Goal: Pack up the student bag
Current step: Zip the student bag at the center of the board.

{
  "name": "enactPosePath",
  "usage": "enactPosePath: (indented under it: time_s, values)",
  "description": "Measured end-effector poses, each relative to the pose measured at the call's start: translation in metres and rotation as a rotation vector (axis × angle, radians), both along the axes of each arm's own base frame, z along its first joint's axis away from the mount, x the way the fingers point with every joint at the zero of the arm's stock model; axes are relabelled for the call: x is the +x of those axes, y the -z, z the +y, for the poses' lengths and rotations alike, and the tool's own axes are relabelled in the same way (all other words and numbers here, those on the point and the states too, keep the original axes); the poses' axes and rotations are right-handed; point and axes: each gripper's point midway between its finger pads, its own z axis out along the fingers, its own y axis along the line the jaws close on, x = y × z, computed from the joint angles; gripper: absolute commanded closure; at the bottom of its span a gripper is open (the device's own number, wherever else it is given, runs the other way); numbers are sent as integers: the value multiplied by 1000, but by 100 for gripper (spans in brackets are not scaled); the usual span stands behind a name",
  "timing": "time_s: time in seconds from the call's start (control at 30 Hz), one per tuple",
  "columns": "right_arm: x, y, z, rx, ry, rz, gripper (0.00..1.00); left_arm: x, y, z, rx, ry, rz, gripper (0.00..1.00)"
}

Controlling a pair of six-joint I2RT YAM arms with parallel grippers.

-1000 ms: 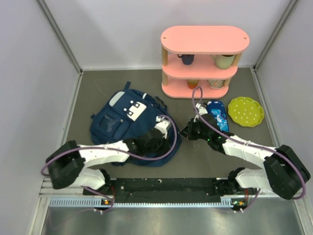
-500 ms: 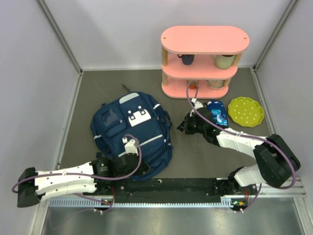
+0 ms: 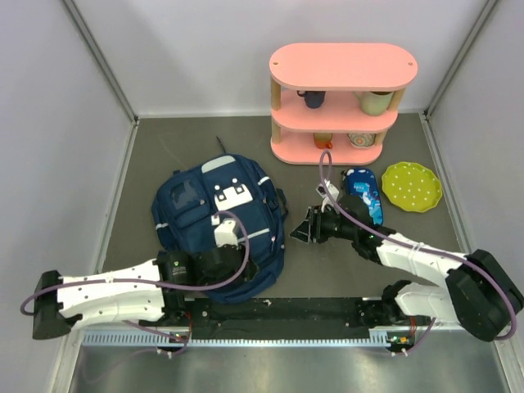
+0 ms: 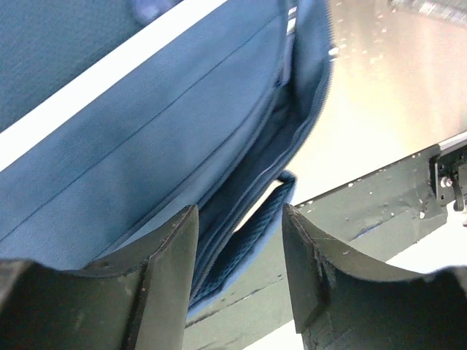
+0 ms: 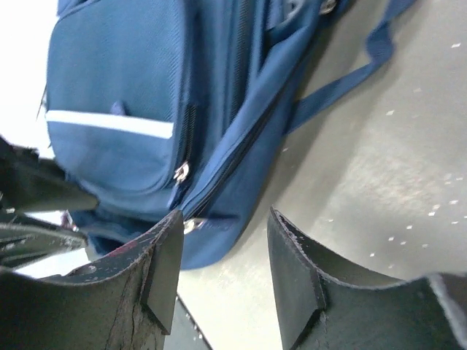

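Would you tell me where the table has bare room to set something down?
Bare table lies in the far left corner, between the bag and the left wall, and at the front between bag and right arm. Crowded: around the shelf, pencil case and plate.

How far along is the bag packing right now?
Done: the student bag lies flat, front up. In hand: nothing; the left gripper and right gripper stand open, close to it. Left: the pencil case lies by the green plate, outside the bag.
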Motion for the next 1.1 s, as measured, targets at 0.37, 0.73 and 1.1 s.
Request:
enactPosePath:
  time_s: [0.37, 0.73, 1.1]
  values:
    - [-42, 9, 4, 19, -238, -39, 47, 16, -3, -55, 92, 200, -111, 38]
    - [-55, 51, 14, 3, -392, 22, 44, 19, 20, -61, 162, 210, -88, 76]
    - [-43, 28, 40, 75, -478, -104, 44, 12, 29, -34, 104, 129, -63, 100]
